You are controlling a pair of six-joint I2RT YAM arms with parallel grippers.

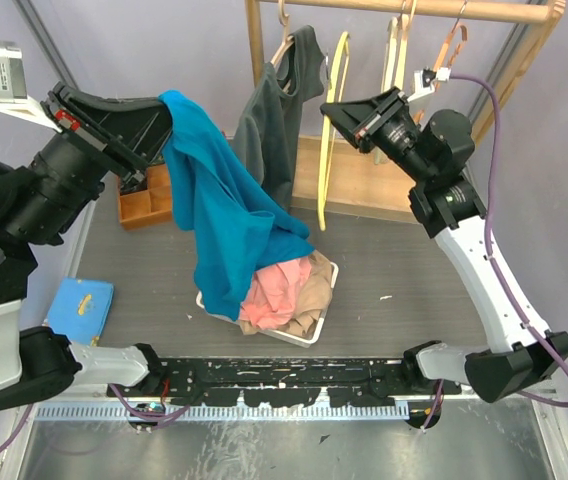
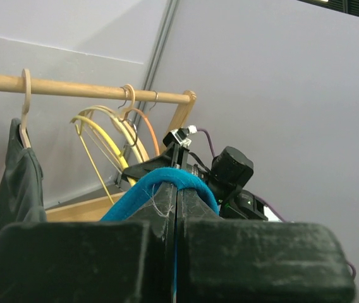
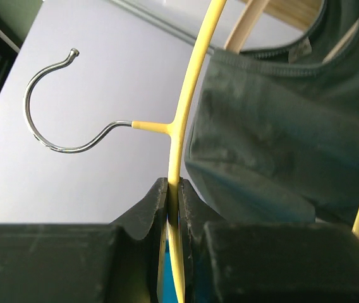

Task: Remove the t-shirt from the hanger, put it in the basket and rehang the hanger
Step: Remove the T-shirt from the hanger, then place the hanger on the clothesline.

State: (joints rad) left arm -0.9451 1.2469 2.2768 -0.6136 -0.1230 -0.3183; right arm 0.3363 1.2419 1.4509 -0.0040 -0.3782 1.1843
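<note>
A blue t-shirt (image 1: 224, 220) hangs from my left gripper (image 1: 169, 120), which is raised at the left and shut on a fold of it (image 2: 179, 180). The cloth drapes down onto the heap in the basket. My right gripper (image 1: 326, 108) is shut on the thin yellow hanger (image 1: 324, 180), pinching its wire just below the neck (image 3: 189, 95). Its metal hook (image 3: 53, 95) is free in the air, off the rail. The hanger's lower end comes close to the shirt's right edge; whether they touch I cannot tell.
A wooden rail (image 1: 414, 8) at the back carries a dark grey shirt (image 1: 279, 120) on a wooden hanger and several bare hangers (image 1: 396, 50). A white basket (image 1: 304, 339) holds pink and tan clothes. A wooden box (image 1: 144, 200) and a blue pad (image 1: 79, 305) lie at the left.
</note>
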